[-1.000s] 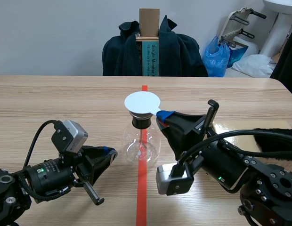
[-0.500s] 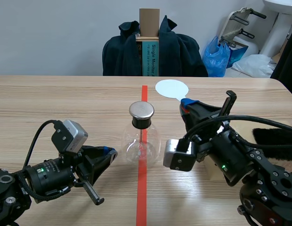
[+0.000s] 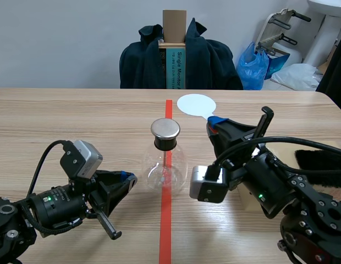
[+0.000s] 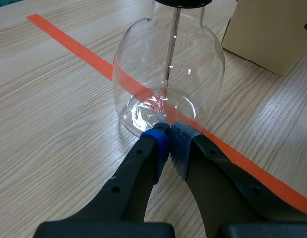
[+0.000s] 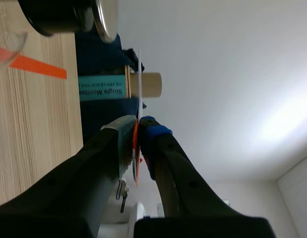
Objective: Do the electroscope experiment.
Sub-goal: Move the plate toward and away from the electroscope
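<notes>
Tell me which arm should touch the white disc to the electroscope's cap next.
Right. The right pincer grips the white disc near the metal cap; the left pincer is shut, empty, low by the glass flask.

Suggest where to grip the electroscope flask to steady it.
I'd take the black stopper at the neck, just under the metal cap, coming in level from the side of the left gripper. The flask stands upright; its glass belly is broad, round and slick, while the neck is narrow.

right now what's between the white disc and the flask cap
Nothing. In the scene view the disc, held by the right gripper, stands apart from the cap, with only bare table behind the gap.
</notes>
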